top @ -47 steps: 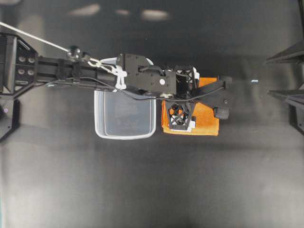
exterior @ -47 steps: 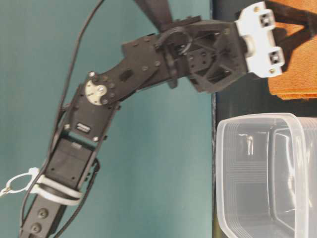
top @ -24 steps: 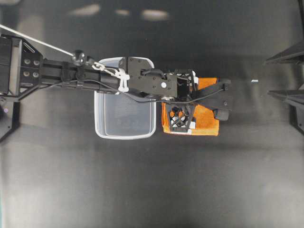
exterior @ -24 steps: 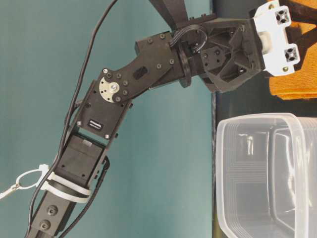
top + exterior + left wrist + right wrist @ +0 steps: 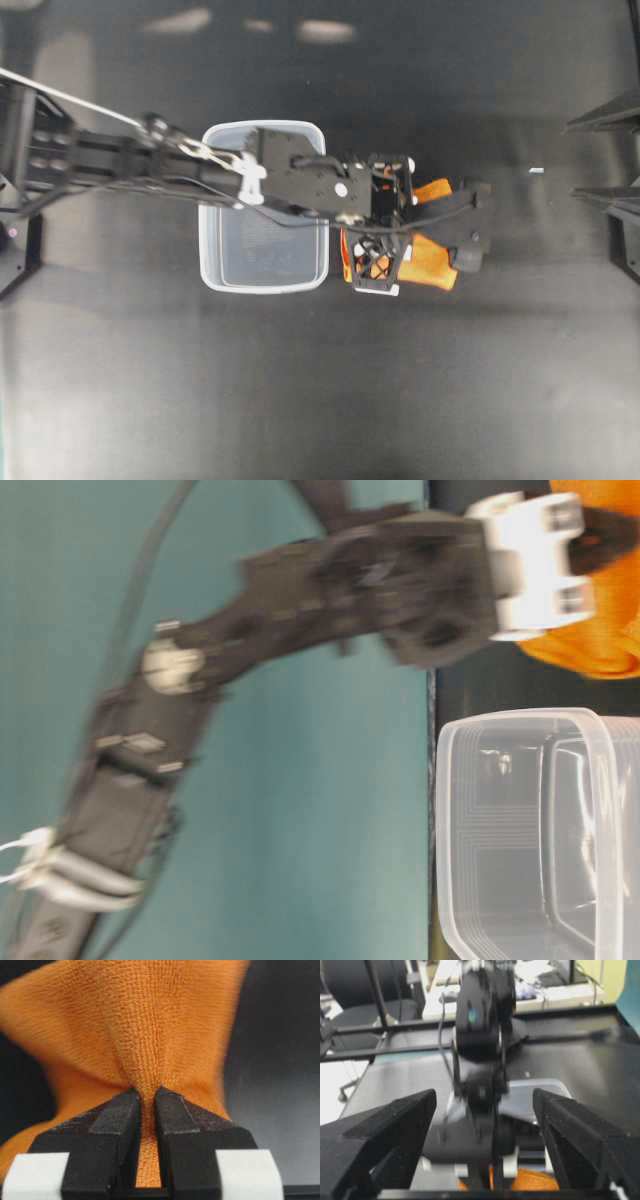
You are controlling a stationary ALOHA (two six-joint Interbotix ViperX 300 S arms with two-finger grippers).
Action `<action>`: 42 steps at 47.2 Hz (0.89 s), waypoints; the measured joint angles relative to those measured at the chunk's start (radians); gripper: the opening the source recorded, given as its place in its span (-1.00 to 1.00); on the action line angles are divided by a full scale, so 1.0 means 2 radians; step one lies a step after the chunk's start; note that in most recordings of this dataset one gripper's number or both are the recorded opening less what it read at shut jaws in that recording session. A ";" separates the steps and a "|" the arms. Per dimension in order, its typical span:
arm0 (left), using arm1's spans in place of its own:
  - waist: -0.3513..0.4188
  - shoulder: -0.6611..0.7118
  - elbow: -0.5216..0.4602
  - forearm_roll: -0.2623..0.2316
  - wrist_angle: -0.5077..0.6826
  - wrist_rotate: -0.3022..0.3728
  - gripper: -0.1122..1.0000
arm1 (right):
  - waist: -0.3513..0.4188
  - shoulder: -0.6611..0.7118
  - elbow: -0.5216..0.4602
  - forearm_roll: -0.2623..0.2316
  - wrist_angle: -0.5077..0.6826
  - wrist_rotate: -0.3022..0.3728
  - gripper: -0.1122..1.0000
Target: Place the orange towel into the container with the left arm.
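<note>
We have the towel pinched, and the tub is right beside it.

Our left gripper (image 5: pixel 145 1105) has its jaws squeezed together on a fold in the middle of the orange towel (image 5: pixel 425 262). The cloth bunches up around the black fingers (image 5: pixel 117 1120). It looks like it is being pulled up off the black table (image 5: pixel 320 400), but we cannot tell if all of it is in the air. The towel sits near the middle of the table. The container (image 5: pixel 262 275) is just beside it, on the side nearer the left arm's own base, and it looks empty. So we think the next move is to carry the towel back that way and over the rim. Our right gripper (image 5: pixel 485 1125) waits far off near the table's right edge with its jaws wide apart, holding nothing.
</note>
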 measured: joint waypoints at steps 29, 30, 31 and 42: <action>0.035 -0.262 0.152 0.000 0.105 -0.002 -0.69 | 0.001 -0.006 -0.002 0.000 0.001 0.006 0.56; 0.035 -0.267 0.166 0.000 0.097 0.000 -0.69 | 0.000 -0.006 -0.002 0.000 0.001 0.007 0.56; 0.035 -0.271 0.177 0.000 0.091 0.000 -0.69 | 0.000 -0.006 -0.002 0.000 0.001 0.008 0.56; 0.045 -0.296 0.276 0.000 0.032 0.002 -0.69 | 0.000 -0.006 -0.002 0.000 0.001 0.010 0.56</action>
